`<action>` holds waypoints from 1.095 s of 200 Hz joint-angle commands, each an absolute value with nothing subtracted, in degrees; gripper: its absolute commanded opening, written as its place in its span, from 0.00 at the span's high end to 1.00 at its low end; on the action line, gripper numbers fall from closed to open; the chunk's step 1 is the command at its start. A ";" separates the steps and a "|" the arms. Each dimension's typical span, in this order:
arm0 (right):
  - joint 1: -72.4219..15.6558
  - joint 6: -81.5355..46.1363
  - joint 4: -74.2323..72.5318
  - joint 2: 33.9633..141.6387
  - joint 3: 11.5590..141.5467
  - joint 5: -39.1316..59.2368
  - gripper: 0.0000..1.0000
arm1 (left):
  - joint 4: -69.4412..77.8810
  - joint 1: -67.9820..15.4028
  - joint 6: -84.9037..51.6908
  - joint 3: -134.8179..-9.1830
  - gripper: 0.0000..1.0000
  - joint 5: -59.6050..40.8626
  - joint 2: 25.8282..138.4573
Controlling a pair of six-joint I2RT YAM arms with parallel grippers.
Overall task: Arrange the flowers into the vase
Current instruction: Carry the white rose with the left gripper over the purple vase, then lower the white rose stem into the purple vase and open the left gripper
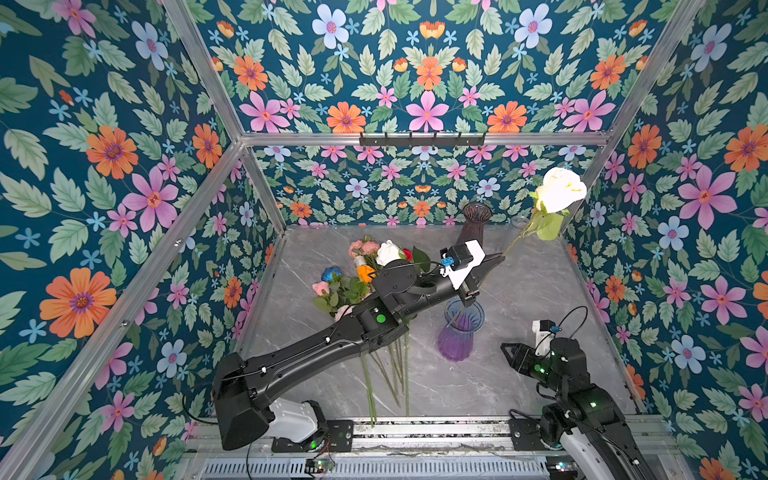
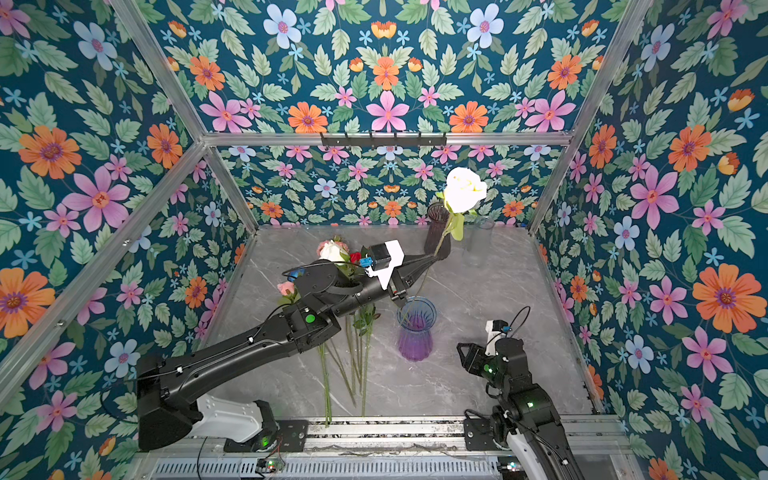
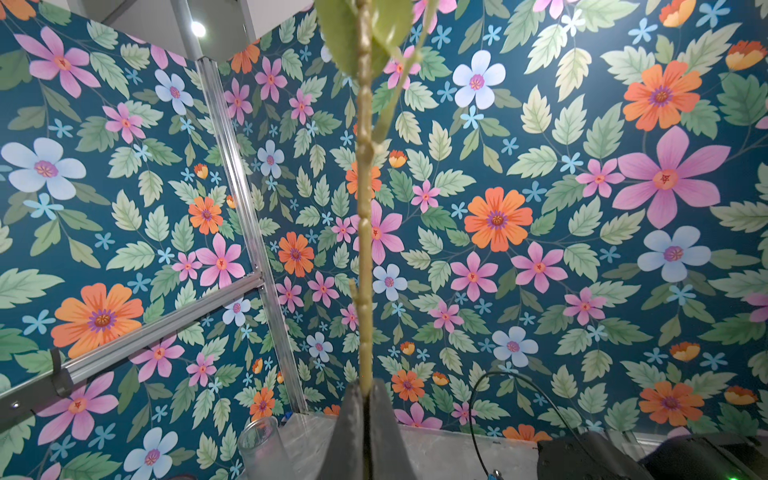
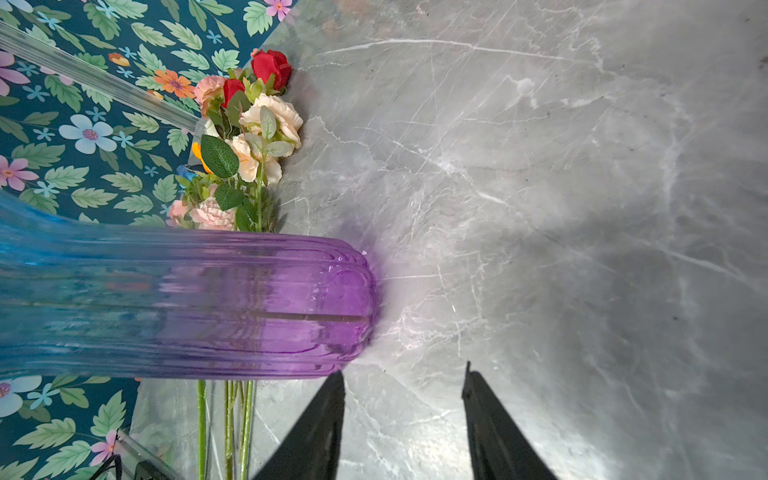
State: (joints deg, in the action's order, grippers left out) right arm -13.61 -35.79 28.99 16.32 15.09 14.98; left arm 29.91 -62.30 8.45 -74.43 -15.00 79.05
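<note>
Over mid-table the left gripper (image 1: 500, 258) is clenching the white rose (image 1: 559, 193) mid-stem, tail dangling at the vase (image 1: 455, 340), probably wanting a slow straight lowering, while the right gripper (image 1: 506, 348) is waiting near-right, jaws parted.

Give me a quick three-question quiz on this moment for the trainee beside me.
1. True or false: the left end effector is shut on the stem of the white rose.
2. The right end effector is: A) shut on a red rose; B) open, gripping nothing; C) shut on a pink flower.
3. Fill in: in both top views the other flowers lie on the marble tabletop to the ___ of the blue-and-purple vase.
Key: 1 true; 2 B; 3 left.
</note>
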 commanded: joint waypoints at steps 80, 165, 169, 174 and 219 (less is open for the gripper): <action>-13.62 -35.50 28.04 16.17 15.05 15.28 0.52 | 31.06 -62.24 7.04 -72.37 1.00 -14.36 78.75; -13.62 -35.49 27.95 16.26 15.02 15.37 0.52 | 35.42 -62.30 -0.99 -59.15 1.00 -3.68 79.10; -13.62 -35.51 27.95 16.24 15.00 15.31 0.52 | 35.35 -62.24 -1.24 -58.88 1.00 -3.27 79.17; -13.62 -35.51 27.95 16.26 15.01 15.35 0.52 | 35.21 -62.31 -1.46 -58.60 1.00 -2.84 79.21; -13.62 -35.50 27.85 16.51 15.03 15.37 0.52 | 31.40 -62.23 -3.52 -57.93 0.71 2.28 79.38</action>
State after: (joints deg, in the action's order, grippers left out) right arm -13.61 -35.79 28.99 16.29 15.09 14.98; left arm 32.03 -62.30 -1.21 -58.08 -2.13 79.59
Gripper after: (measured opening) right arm 0.483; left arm 0.073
